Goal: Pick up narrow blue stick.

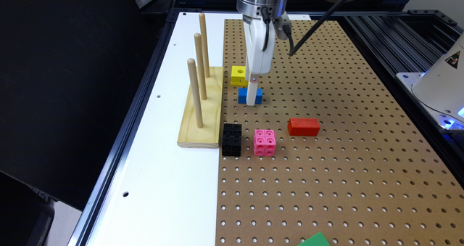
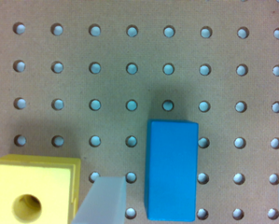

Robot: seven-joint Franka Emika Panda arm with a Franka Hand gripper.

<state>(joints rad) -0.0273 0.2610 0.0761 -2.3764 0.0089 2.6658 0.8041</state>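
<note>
We see our gripper (image 2: 188, 200) spread open, one finger (image 2: 101, 200) beside the narrow blue stick (image 2: 171, 170), which lies flat on the pegboard (image 2: 232, 84) between the fingers, near the yellow cube (image 2: 31, 191). We judge it light, rigid, smooth-faced; best pinched across its long sides at mid-length

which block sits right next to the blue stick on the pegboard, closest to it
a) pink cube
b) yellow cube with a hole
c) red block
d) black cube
b: in the exterior view the yellow cube with a hole sits just behind the narrow blue stick, and the wrist view shows both close together, while the red block, pink cube and black cube lie farther off.
</note>
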